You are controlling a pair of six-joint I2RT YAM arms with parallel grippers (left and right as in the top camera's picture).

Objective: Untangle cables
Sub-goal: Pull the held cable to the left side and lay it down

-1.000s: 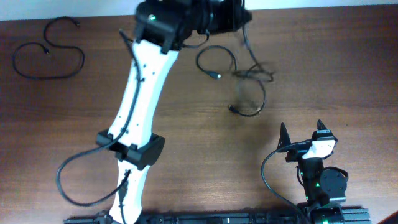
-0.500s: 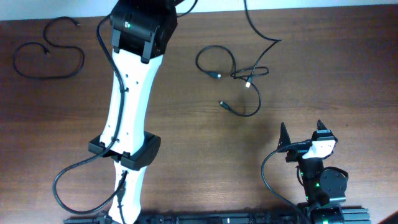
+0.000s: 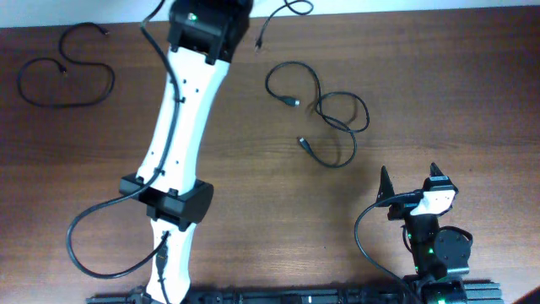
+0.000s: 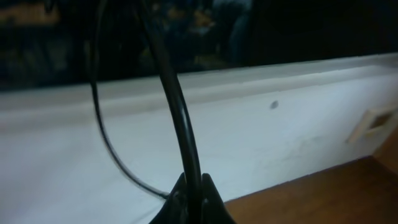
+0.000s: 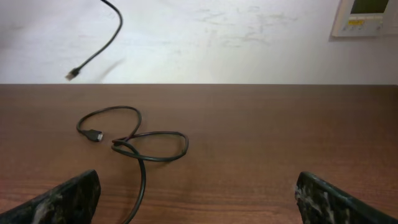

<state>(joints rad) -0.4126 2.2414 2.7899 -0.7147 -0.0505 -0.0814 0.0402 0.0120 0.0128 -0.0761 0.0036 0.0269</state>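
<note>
Pinching one cable point(image 4: 180, 118) in the tightly closed left gripper point(image 4: 191, 193), high over the desk's point(image 3: 253, 211) far edge, plug end dangling, presumably to lift it clear of the rest. Looped cable point(image 3: 321, 105) lying crossed over itself mid-desk, apart from the others. Lone cable point(image 3: 112, 82) set apart far left. Right gripper point(image 5: 205, 199) wide open, empty, low at the near edge, out of the way.

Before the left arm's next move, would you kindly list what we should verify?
1. Left gripper shut on lifted cable: ok.
2. Its plug hanging clear of the table: ok.
3. Lifted cable apart from looped cable: ok.
4. Looped cable untangled from others: ok, crosses only itself.
5. Right gripper open, away from the cables: ok.
6. Far-left cable lying alone: ok.
</note>
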